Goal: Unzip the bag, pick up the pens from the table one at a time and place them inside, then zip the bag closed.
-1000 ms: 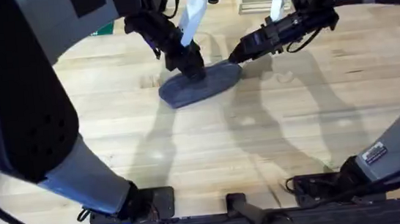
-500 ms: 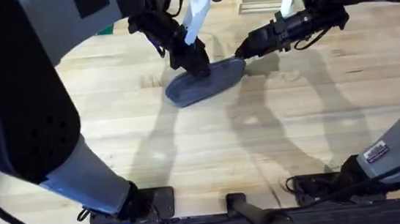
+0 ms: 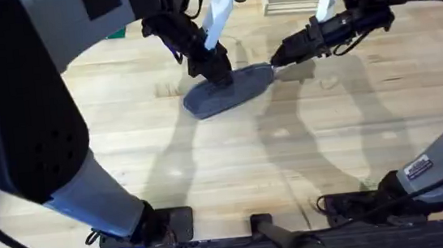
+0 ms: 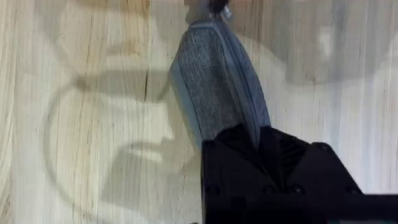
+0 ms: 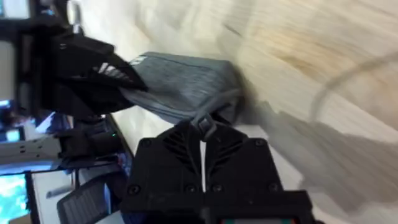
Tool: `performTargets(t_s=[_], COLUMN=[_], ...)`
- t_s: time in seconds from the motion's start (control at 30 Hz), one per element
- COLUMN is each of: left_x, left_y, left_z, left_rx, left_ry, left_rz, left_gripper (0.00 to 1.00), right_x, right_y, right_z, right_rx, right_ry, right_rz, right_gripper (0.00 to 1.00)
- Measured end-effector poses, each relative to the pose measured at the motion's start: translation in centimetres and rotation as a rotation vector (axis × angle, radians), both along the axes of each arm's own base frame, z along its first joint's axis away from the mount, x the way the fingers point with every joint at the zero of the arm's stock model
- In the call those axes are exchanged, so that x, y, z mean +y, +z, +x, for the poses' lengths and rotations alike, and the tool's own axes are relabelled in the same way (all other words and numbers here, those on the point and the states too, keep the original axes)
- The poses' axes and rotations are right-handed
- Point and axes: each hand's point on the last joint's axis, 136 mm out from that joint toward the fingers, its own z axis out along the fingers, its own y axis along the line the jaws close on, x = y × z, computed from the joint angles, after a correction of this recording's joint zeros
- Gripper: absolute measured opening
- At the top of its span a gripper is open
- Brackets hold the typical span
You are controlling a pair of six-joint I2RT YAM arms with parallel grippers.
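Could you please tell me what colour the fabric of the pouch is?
The pouch is blue-grey with a fine heathered weave, best seen in the left wrist view.

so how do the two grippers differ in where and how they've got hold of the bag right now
The left gripper grips the bag around its middle, reaching down from above with its fingers steep. The right gripper reaches in at a slant from the side and pinches only the small metal pull at the bag's end. The left one clamps fabric; the right one holds just the zipper tab. Both are black, shut, and on the same pouch held up off the table.
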Motion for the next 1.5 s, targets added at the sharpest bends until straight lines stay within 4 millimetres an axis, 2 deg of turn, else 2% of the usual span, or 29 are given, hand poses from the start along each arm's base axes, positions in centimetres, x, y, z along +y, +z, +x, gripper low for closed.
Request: performTargets(t_s=[0.2, 0.37, 0.83, 1.3, 1.5], left_x=[0.0, 0.0, 0.0, 0.0, 0.0], left_y=[0.1, 0.1, 0.1, 0.1, 0.1], left_z=[0.1, 0.0, 0.0, 0.0, 0.1], left_rx=[-0.002, 0.002, 0.002, 0.001, -0.003], left_ry=[0.001, 0.001, 0.001, 0.001, 0.001], left_rz=[-0.002, 0.0, 0.0, 0.0, -0.001], left_gripper=[0.041, 0.041, 0.041, 0.041, 0.041], right_x=[-1.4, -3.4, -3.7, -3.6, -3.5], right_y=[-0.4, -1.4, -1.9, -5.1, -5.7], right_z=[0.2, 0.7, 0.6, -0.4, -0.8], right_rx=[0.012, 0.008, 0.007, 0.022, 0.035], right_ry=[-0.032, -0.068, -0.067, -0.1, -0.111], right_rz=[-0.026, -0.105, -0.133, -0.149, -0.144], right_gripper=[0.031, 0.031, 0.033, 0.033, 0.033])
